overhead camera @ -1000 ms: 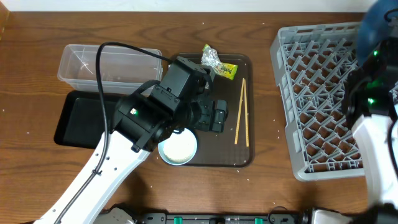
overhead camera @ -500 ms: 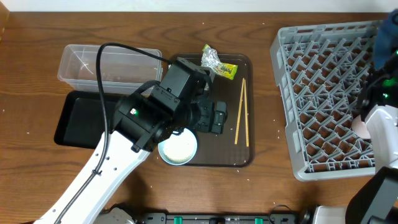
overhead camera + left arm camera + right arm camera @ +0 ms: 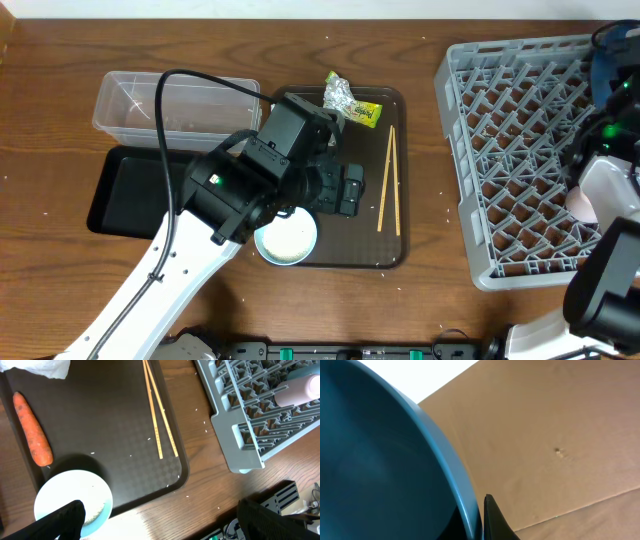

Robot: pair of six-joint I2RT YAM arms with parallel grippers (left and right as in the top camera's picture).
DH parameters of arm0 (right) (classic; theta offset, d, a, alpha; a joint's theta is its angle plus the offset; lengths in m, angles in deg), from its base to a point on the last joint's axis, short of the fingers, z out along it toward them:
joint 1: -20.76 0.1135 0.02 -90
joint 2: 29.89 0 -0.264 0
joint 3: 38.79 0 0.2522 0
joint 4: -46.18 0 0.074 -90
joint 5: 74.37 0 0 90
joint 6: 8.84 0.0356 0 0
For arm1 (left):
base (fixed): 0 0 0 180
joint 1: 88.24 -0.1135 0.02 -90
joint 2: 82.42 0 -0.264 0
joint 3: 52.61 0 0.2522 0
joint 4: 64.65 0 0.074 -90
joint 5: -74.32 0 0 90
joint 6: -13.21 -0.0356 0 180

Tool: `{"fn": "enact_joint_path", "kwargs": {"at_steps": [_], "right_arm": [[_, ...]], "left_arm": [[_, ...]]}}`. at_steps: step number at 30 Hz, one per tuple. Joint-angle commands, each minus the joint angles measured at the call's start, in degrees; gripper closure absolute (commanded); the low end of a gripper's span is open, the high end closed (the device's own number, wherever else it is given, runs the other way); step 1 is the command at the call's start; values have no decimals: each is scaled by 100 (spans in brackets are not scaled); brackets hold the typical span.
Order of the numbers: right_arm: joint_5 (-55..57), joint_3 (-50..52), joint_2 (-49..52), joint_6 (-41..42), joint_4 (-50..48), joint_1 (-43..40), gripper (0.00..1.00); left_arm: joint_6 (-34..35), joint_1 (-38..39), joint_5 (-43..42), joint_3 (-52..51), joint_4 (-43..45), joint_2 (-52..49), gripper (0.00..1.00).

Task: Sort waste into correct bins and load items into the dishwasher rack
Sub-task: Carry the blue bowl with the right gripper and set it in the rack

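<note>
My left gripper (image 3: 162,525) is open and empty, hovering over the front of the dark brown tray (image 3: 120,420). Below it in the left wrist view are the white bowl (image 3: 72,502), the orange carrot (image 3: 32,435), the crumpled napkin (image 3: 42,367), the chopsticks (image 3: 157,410) and scattered rice grains (image 3: 150,438). My right gripper (image 3: 482,520) is shut on the rim of the dark blue dish (image 3: 380,460), held over the far right of the grey rack (image 3: 510,150). The pink cup (image 3: 580,205) lies in the rack. The wrapper (image 3: 348,102) lies at the tray's back. The blue cup is hidden.
The clear tub (image 3: 170,105) and the black tray (image 3: 125,190) sit left of the brown tray. My left arm (image 3: 240,190) covers the brown tray's left half from overhead. The rack's corner (image 3: 240,460) is close to the tray's right edge.
My right arm has shifted over the rack's right side with the blue dish, uncovering the pink cup in the rack. The left arm has not moved.
</note>
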State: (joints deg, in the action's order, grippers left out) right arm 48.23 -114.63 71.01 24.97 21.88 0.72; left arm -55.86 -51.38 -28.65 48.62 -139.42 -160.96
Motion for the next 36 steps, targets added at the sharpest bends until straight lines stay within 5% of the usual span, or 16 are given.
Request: {"fn": "enact_joint_path", "kwargs": {"at_steps": [1, 9, 10, 12, 16, 36], "right_arm": [[214, -48, 192, -173, -116, -52, 99], [323, -48, 422, -55, -17, -20, 99], [358, -48, 420, 20, -44, -2, 86], [562, -48, 417, 577, -170, 52, 1], [846, -48, 273, 1419, -44, 186, 1], [925, -48, -157, 1591, 297, 1351, 1]], "left_arm": [[-35, -17, -9, 90, 0, 31, 3], [-35, -15, -9, 76, 0, 9, 3], [-35, -13, -9, 74, -2, 4, 3], [-33, -13, -11, 74, -4, -7, 3], [-33, -13, -13, 74, -15, -9, 3], [-35, -13, -11, 74, -442, -9, 2]]}}
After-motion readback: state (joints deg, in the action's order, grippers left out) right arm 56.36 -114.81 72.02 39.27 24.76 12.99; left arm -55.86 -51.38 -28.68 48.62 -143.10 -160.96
